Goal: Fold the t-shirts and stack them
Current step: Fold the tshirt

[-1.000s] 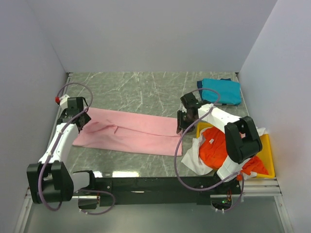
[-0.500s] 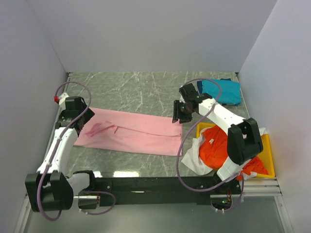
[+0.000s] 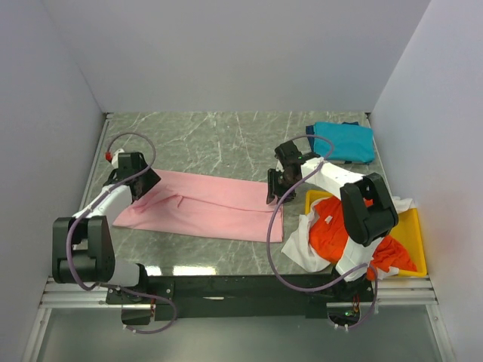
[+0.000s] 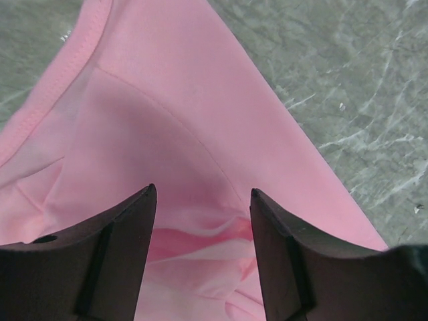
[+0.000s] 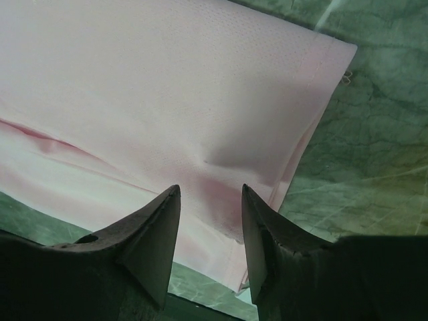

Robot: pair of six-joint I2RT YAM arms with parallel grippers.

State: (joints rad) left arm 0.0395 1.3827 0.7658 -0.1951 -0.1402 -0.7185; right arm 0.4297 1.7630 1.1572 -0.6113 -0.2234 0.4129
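Lying as a long folded strip across the middle of the table: light pink t-shirt. Left gripper over its left end and right gripper over its right end, both with jaws parted and nothing held. Teal-blue t-shirt, folded, far right corner; orange-red t-shirt and white t-shirt heaped on yellow tray, near right corner.

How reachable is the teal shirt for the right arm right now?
Probably reachable. The teal shirt lies close beyond the right end effector, which hangs open over the pink shirt's edge, holding nothing. No other object lies between them.
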